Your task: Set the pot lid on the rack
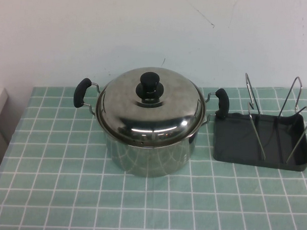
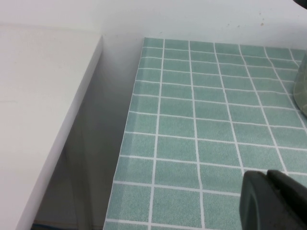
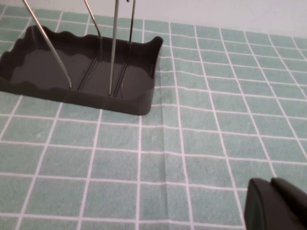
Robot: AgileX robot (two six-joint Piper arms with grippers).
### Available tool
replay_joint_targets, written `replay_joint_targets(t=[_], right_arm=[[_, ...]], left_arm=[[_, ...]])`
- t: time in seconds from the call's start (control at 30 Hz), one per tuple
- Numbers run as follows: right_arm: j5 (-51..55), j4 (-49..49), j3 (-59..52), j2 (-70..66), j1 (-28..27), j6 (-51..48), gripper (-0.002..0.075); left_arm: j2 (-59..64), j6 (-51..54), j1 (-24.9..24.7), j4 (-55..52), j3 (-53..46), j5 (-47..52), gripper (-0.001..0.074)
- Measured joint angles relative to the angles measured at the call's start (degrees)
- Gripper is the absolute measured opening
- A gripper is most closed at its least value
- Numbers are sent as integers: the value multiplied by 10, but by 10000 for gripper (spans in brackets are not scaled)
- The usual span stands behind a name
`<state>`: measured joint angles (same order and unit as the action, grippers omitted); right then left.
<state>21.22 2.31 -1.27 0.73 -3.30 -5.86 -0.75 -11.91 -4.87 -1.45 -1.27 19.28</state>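
The shiny domed pot lid [image 1: 158,112] with its black knob [image 1: 151,85] sits on the steel pot [image 1: 147,157] at the table's middle. The rack [image 1: 232,148], a dark grey tray with upright wire loops [image 1: 255,118], stands right of the pot, close to the pot's right handle [image 1: 222,101]. It also shows in the right wrist view [image 3: 43,67]. My left gripper [image 2: 267,174] is shut and empty over the table's left part, near its edge. My right gripper [image 3: 271,182] is shut and empty over bare cloth beside the rack. Neither arm shows in the high view.
A green checked cloth [image 1: 50,182] covers the table. A white surface [image 2: 38,120] stands beside the table's left edge with a gap between. A white wall runs behind. A sliver of the pot [image 2: 303,81] shows in the left wrist view.
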Motion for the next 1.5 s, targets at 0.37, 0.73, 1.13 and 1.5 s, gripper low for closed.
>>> replay_joint_targets(t=[0.37,0.73,1.13,1.5], right_arm=[[-109,0,-3,0,0,0,-3],[-414,-4,-3,0,0,13,-3],[-381,8,31,0,0,-3,-3],[-61,73,197,-54,0,-35,-3]], left_arm=[[0,0,0,-22,-3,-124,-4],[0,0,0,-46,-3,-414,-3],[0,-124,0,-44,39,-357,-3],[104,-188,0,-24,198,-211,-3]])
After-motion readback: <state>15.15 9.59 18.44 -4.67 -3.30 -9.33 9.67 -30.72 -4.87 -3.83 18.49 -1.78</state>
